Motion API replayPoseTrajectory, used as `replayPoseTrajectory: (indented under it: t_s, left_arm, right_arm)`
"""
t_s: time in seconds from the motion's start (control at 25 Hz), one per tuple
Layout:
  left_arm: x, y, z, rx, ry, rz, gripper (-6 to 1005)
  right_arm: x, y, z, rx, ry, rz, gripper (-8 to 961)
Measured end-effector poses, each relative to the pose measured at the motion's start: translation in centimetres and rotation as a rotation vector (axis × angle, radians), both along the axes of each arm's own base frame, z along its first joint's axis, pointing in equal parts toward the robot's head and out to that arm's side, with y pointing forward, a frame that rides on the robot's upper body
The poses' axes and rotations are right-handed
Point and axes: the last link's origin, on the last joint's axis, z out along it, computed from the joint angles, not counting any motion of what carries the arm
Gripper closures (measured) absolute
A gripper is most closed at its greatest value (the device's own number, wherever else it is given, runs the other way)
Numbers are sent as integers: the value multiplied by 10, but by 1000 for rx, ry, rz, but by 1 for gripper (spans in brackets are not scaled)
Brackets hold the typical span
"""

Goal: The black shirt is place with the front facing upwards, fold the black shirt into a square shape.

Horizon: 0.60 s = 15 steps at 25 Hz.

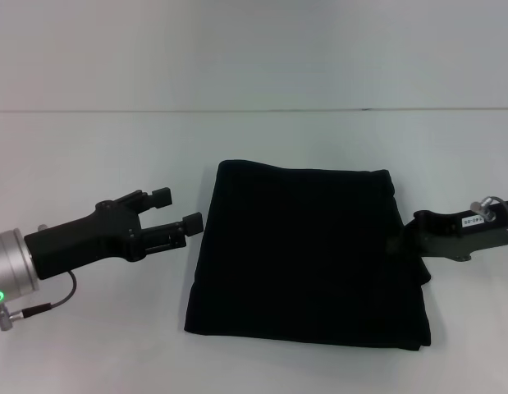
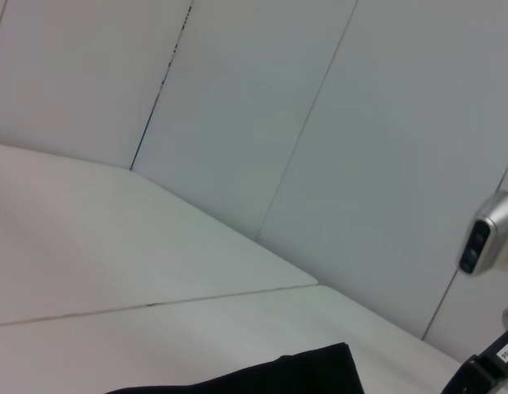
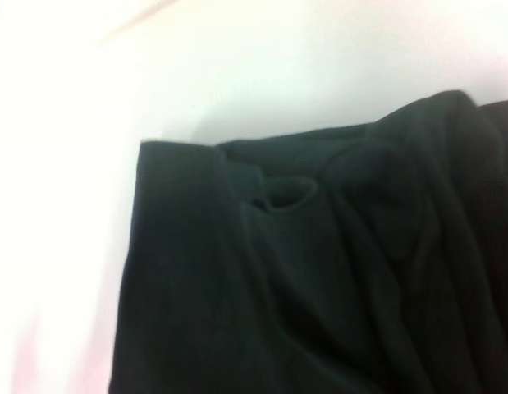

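The white table [image 1: 89,164] carries everything, and the black shirt [image 1: 307,254] lies on it as a compact, nearly square bundle, closer to the near edge than the far one and slightly toward my right side. No lettering shows; the plain cloth faces up, which I take to mean the folds are essentially made and the shape is what the task wants. The near edge looks a little wider than the far edge, so the square is rough rather than crisp.

My left gripper [image 1: 178,220] hovers just beside the shirt's left edge, its two black fingers apart and holding nothing, clear of the cloth. I cannot tell what it is there to do next.

My right gripper [image 1: 418,238] is at the shirt's right edge, its tip against the dark cloth; I cannot tell how its fingers stand. Its wrist view shows layered folds close up.
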Motion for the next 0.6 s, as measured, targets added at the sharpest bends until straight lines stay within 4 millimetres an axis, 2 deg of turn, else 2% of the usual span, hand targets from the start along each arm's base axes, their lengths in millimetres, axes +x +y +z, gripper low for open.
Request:
replayPoseTrajectory:
  t_s: [0.6]
  left_arm:
    - [5,0,-9,-35,-36,10,53]
  right_arm:
    - [51,-34,-10,152,193,-108,929]
